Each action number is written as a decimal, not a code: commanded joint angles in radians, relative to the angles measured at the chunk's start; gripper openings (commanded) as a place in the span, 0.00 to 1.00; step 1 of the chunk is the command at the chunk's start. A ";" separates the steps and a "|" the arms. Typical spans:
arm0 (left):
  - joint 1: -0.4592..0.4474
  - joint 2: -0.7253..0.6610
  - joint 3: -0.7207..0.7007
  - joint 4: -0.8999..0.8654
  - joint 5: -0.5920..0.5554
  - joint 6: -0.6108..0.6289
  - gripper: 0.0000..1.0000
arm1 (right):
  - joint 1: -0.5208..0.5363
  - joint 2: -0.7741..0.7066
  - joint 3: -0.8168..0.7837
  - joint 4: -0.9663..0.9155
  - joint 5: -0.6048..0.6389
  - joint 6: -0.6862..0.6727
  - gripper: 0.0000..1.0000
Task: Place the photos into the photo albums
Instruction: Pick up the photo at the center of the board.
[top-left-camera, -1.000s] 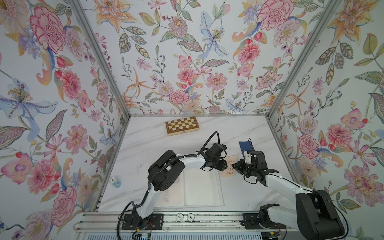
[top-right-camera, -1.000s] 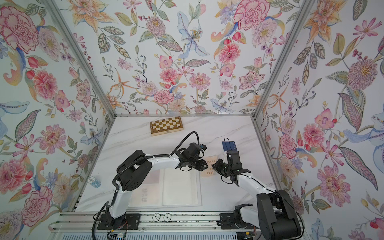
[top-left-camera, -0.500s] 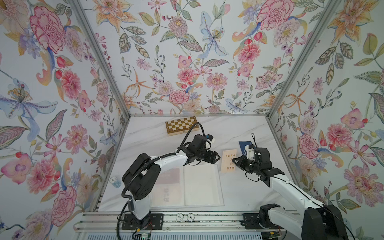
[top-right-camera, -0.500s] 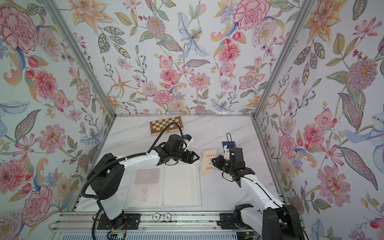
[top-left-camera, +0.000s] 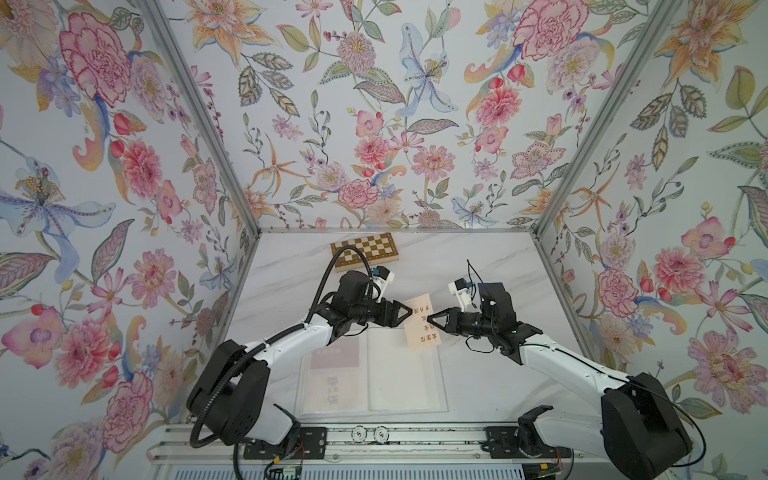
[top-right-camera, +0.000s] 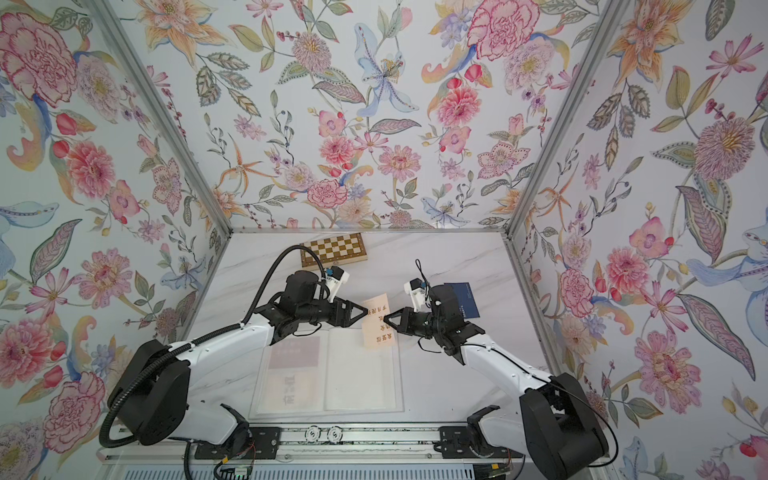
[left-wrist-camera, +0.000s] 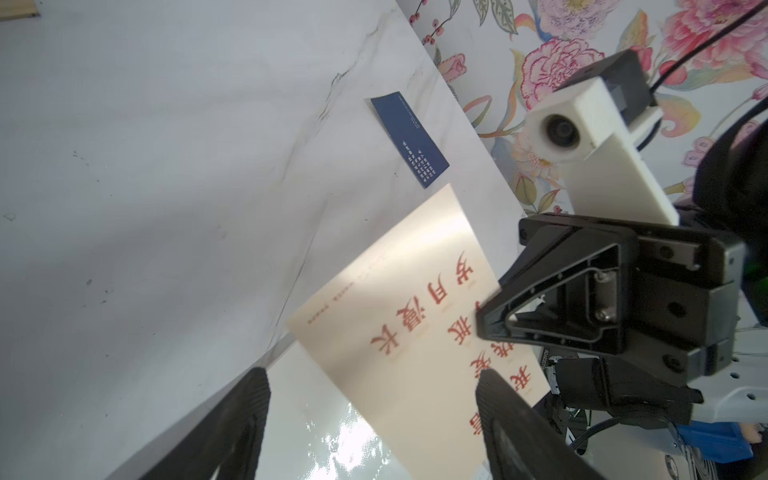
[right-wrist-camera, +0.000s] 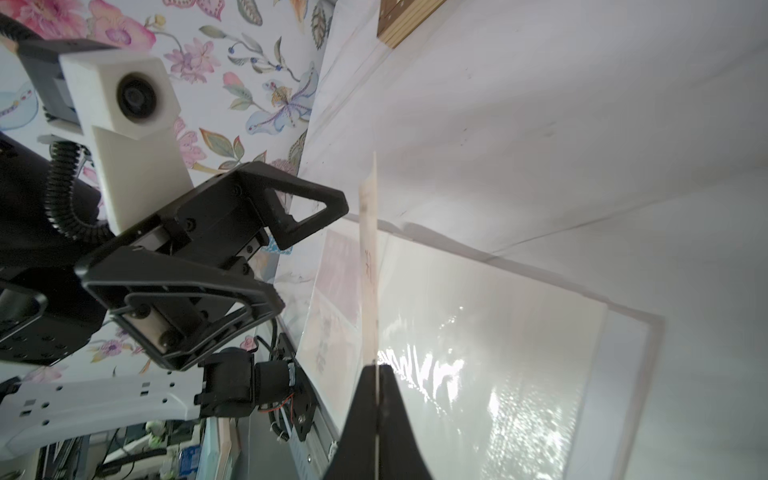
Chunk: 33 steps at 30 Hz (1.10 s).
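A cream photo (top-left-camera: 420, 320) (top-right-camera: 379, 320) with red Chinese characters hangs tilted over the far right corner of the open photo album (top-left-camera: 399, 374) (top-right-camera: 357, 374). My right gripper (top-left-camera: 430, 321) (right-wrist-camera: 376, 368) is shut on the photo's right edge; its wrist view shows the photo (right-wrist-camera: 369, 270) edge-on. My left gripper (top-left-camera: 409, 311) (left-wrist-camera: 374, 386) stands open at the photo's left edge, and the cream photo (left-wrist-camera: 399, 332) lies beyond its spread fingers without being pinched. The album's left page holds a red photo (top-left-camera: 334, 353) and a cream one (top-left-camera: 332, 390) under its sleeve. A navy photo (top-right-camera: 463, 299) (left-wrist-camera: 409, 139) lies on the table behind my right wrist.
A checkered wooden chessboard box (top-left-camera: 365, 251) (top-right-camera: 333, 249) lies at the back of the marble table (top-left-camera: 478, 257), near the flowered rear wall. Metal posts and flowered side walls close in both sides. The arms' mounting rail (top-left-camera: 365, 434) runs along the front edge.
My left gripper has opened and let go of the cream photo, and its arm has swung left. My right gripper has carried the photo leftward to the album's far right corner.
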<state>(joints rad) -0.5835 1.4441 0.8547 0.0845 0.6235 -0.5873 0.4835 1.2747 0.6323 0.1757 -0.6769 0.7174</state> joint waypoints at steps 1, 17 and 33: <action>0.015 -0.035 -0.023 -0.016 0.042 0.013 0.78 | 0.036 0.049 0.041 0.075 -0.047 0.002 0.00; 0.088 -0.104 -0.094 -0.038 0.027 -0.021 0.79 | 0.075 0.051 0.046 0.103 -0.051 0.002 0.00; 0.089 -0.090 -0.111 0.059 0.154 -0.084 0.51 | 0.096 0.146 0.061 0.162 -0.158 -0.028 0.00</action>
<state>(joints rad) -0.5022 1.3537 0.7597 0.1146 0.7376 -0.6624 0.5812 1.4094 0.6815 0.3176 -0.8062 0.7170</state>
